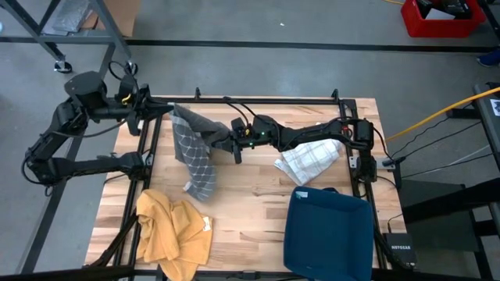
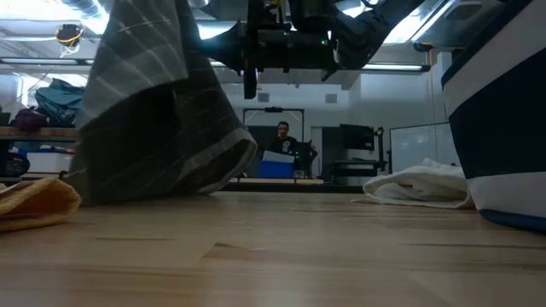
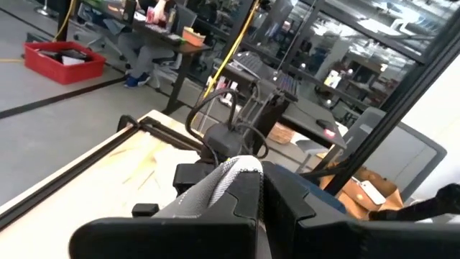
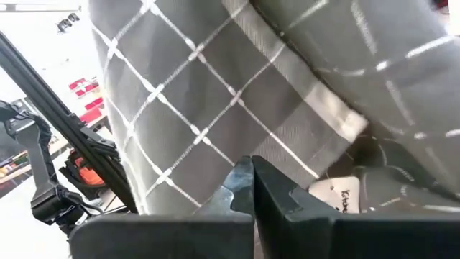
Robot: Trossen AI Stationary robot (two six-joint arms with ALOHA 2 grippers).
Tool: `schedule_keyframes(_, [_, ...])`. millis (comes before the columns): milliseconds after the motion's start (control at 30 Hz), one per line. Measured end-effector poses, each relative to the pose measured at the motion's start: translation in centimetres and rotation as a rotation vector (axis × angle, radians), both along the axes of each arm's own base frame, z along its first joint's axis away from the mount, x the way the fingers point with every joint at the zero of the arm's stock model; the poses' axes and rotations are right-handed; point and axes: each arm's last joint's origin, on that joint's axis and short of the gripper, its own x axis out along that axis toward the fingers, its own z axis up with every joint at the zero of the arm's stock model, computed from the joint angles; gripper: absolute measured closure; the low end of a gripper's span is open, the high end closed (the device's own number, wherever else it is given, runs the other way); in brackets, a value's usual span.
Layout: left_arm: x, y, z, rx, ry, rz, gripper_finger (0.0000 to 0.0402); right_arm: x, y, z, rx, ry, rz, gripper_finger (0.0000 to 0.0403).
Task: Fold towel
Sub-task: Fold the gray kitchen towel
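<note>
1. Hanging between both arms over the tabletop: the grey checked towel, one corner pinched in the left gripper near the far left edge, another pinched in the right gripper near the middle, the rest drooping with its lower end trailing on the wood.
2. Risking a slip: both sets of jaws pressed together on only a thin bite of cloth, as in the left wrist view and the right wrist view; a sharp tug apart possibly pulling a corner free.
3. Risking a twisted fold: cloth bunching and sagging between the two grips rather than stretching flat, so laying it down now likely giving creases.
4. Crowding the near left: the yellow cloth lying just below the towel's trailing end, likely getting dragged or overlapped if lowered that way.
5. Blocking the near right: the blue bin, with the white checked cloth beside it under the right arm.
6. Leaving open room: bare wood in the middle, between yellow cloth and bin, looking like the safest spot for spreading.
7. Minding the black frame rail along the far edge, close behind the left gripper.
</note>
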Motion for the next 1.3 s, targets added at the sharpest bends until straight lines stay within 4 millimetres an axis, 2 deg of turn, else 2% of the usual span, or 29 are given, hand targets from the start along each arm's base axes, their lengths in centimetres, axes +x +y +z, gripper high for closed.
schedule_keyframes(167, [-0.1, -0.2, -0.5, 0.037, 0.052, -0.017, 0.0401, 0.1, 0.5, -0.8, 0.06, 0.093, -0.062, 0.0385])
schedule_keyframes(400, [0.7, -0.1, -0.5, 0.181, 0.076, -0.071, 0.0401, 0.2, 1.6, -1.3, 0.099, 0.151, -0.077, 0.032])
schedule_keyframes(667, [3.9, 0.1, -0.4, 0.198, 0.032, -0.275, 0.0401, 0.2, 1.8, -1.2, 0.107, 0.143, -0.103, 0.0251])
schedule_keyframes(833, [6.2, 0.2, -0.2, 0.237, -0.011, -0.331, 0.0401, 0.2, 1.9, -1.2, 0.147, 0.15, -0.072, 0.0241])
schedule_keyframes(967, [7.3, 0.0, -0.1, 0.259, -0.041, -0.364, 0.0401, 0.2, 2.0, -1.3, 0.151, 0.163, -0.051, 0.0241])
schedule_keyframes(1100, [7.5, -0.3, 0.0, 0.252, -0.049, -0.387, 0.0401, 0.2, 1.7, -1.4, 0.173, 0.169, -0.06, 0.024])
schedule_keyframes(1300, [6.8, -1.3, 0.3, 0.214, -0.075, -0.443, 0.0401, -0.1, -0.1, -1.5, 0.237, 0.185, -0.101, 0.024])
